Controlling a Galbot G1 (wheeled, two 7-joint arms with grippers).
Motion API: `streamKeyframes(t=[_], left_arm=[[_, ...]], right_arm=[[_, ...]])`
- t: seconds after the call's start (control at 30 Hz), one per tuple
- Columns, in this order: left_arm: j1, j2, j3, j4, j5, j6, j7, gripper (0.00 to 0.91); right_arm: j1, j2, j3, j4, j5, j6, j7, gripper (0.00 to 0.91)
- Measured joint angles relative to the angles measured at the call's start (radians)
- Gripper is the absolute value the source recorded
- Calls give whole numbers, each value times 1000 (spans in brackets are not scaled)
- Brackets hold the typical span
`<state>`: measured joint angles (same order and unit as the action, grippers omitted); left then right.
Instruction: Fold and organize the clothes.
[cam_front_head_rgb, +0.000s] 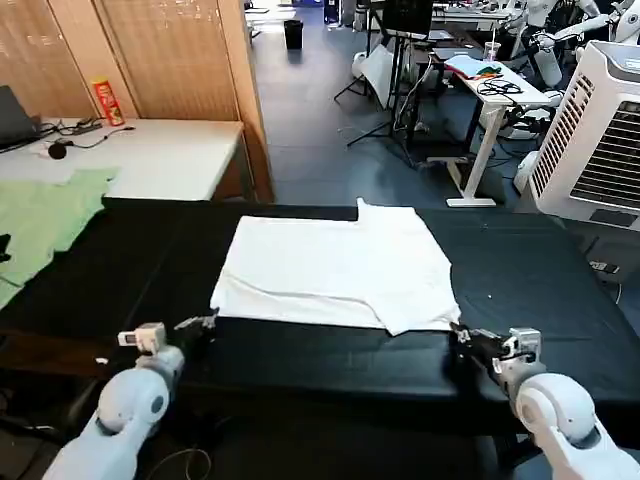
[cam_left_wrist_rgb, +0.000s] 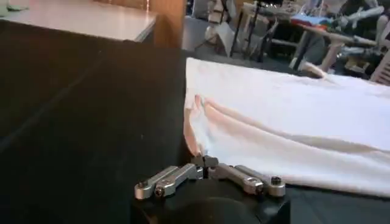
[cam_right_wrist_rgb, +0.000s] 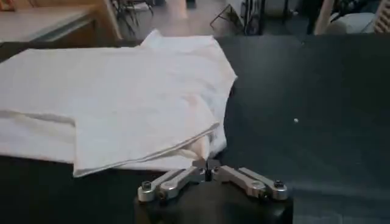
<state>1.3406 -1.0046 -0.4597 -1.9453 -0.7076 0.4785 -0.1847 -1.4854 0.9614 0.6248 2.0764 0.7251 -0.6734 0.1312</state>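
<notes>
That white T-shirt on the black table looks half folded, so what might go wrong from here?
The white T-shirt has loose layered corners nearest both arms. The left end effector and right end effector, both shut, sit right at those corners, so a grab could catch only the top layer and undo the fold. A pull might also drag the shirt across the black table, wrinkling it.

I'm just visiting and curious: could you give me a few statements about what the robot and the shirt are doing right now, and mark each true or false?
1. The T-shirt lies folded on the black table. True.
2. The left gripper is lifting the shirt high. False: it sits low at the shirt's near left corner.
3. The right gripper is at the shirt's near right corner. True.
4. A green cloth covers the shirt. False: it lies apart, off to the left.
</notes>
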Motion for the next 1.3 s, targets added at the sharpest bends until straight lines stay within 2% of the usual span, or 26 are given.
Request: streamKeyframes(t=[0.1, 0.2, 0.23, 0.27, 0.3, 0.47, 0.57, 0.7, 0.77, 0.83, 0.93, 1.03, 1.2, 1.3], left_arm=[[67, 9, -21, -55, 12, -1, -3, 0], [133, 12, -44, -106, 15, -2, -4, 0], [148, 11, -49, -116, 15, 0, -8, 20], [159, 9, -53, -128, 17, 10, -18, 410], [167, 7, -56, -137, 23, 20, -23, 878], [209, 6, -82, -189, 30, 80, -30, 878], [233, -4, -102, -225, 31, 159, -78, 878], [249, -5, -134, -281, 4, 209, -107, 878], [240, 1, -154, -304, -26, 217, -123, 878], [217, 9, -161, -308, -50, 205, -127, 878], [142, 28, -155, -287, -89, 161, -119, 878], [6, 45, -124, -210, -140, 138, -120, 878], [-263, 45, -12, -1, -166, 123, -84, 878], [-427, 33, 67, 145, -165, 117, -52, 878]], right_arm=[[-62, 7, 22, 29, -20, 2, -6, 20], [-107, 14, 35, 47, -30, -1, -22, 49], [-118, 16, 38, 53, -34, -6, -27, 449], [-129, 18, 43, 62, -37, -14, -34, 878], [-139, 18, 46, 70, -40, -20, -38, 878], [-191, 19, 76, 126, -43, -46, -29, 878], [-224, 14, 104, 175, -33, -54, -29, 878], [-225, 3, 145, 224, 14, -62, -10, 878], [-191, -12, 154, 229, 34, -44, -6, 878], [-134, -31, 147, 211, 36, 0, -16, 878], [0, -60, 106, 135, 35, 57, -26, 878], [168, -76, 31, 24, 30, 94, -40, 878], [468, -65, -140, -218, -21, 137, -58, 878], [634, -36, -238, -370, -40, 142, -61, 878]])
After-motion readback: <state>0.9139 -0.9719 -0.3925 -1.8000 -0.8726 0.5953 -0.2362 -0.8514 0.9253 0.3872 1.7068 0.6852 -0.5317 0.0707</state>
